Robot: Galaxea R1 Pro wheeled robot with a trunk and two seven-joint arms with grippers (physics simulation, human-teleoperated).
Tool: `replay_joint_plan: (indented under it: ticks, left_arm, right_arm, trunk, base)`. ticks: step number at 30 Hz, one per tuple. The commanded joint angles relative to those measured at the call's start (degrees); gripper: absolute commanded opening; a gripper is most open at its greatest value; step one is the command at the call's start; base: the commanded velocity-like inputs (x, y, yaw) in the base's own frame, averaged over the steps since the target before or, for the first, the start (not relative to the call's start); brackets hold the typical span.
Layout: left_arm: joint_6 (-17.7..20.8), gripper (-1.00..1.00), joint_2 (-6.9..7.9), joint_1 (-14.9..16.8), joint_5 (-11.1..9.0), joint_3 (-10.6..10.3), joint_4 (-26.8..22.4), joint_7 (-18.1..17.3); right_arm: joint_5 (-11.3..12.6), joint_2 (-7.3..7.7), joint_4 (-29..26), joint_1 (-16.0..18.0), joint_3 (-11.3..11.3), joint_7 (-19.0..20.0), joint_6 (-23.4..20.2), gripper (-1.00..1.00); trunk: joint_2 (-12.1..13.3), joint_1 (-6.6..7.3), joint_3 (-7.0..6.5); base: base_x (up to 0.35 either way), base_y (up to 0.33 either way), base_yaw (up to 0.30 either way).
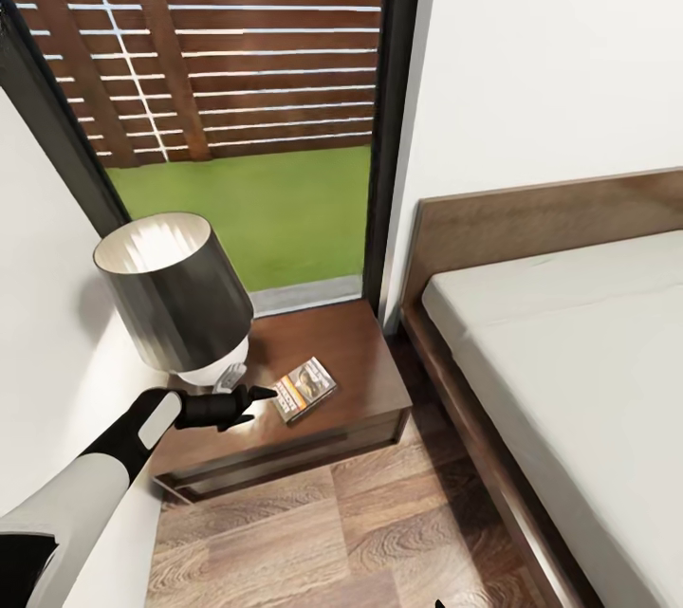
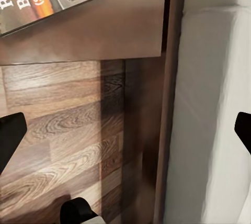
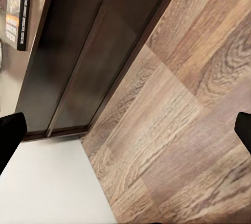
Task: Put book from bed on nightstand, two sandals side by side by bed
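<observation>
Nearest in, the left gripper (image 1: 268,392) hangs low over the front of the nightstand (image 1: 365,357), fingers (image 2: 11,132) spread wide with nothing between them, just beside the book (image 1: 304,389). In the right wrist view the right gripper (image 3: 125,130) is splayed and empty too, over bare plank floor (image 3: 183,130) beside the nightstand's drawer front. The book lies flat on the glossy tabletop, near its front edge, clear of the lamp (image 1: 175,295). By my read it is thin, light and a little bendy, and that slick top could let it skid, so pinching the edge nearest the front would be the way in. The book part is not yet done; no sandals visible here. The lamp shade crowds the left arm, and there is a narrow floor strip between nightstand and bed (image 1: 569,342). Beyond that, the dark-framed window (image 1: 379,115).
</observation>
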State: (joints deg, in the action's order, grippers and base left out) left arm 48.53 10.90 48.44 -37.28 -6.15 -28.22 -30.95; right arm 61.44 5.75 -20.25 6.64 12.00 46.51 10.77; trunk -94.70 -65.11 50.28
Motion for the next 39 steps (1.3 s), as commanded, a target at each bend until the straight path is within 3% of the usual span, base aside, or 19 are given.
replay_joint_plan:
  ticks: [1,12,17,28,39]
  left_arm:
    - [0.0,1.00,0.12,0.0,0.0,-0.3,0.0,-0.2]
    - [0.0,1.00,0.40,-1.0,0.0,-0.3,0.0,-0.6]
    - [-0.7,1.00,0.42,-2.6,0.2,-0.3,0.0,-2.6]
    - [-8.6,1.00,0.11,-7.3,4.8,-0.3,1.1,-11.9]
    - [-14.9,1.00,-0.35,-9.6,5.9,-0.3,4.7,-16.3]
  right_arm:
    - [0.4,0.05,0.0,0.0,0.5,0.1,0.4,1.00]
    - [0.4,0.05,0.0,0.0,0.5,0.1,0.4,1.00]
    - [0.4,0.05,0.1,0.0,0.5,0.1,0.4,1.00]
    - [0.4,0.05,0.0,0.0,0.5,0.1,0.4,1.00]
    - [0.4,0.05,0.0,0.0,0.5,0.1,0.4,1.00]
  trunk:
    - [0.0,0.00,-0.05]
    - [0.0,0.00,-1.02]
    - [0.0,0.00,-1.46]
    - [0.0,0.00,-2.44]
    - [0.0,0.00,-3.41]
  base:
    - [0.000,0.000,0.000]
    - [0.000,0.000,0.000]
    - [0.000,0.000,0.000]
    - [0.000,0.000,0.000]
    - [0.000,0.000,0.000]
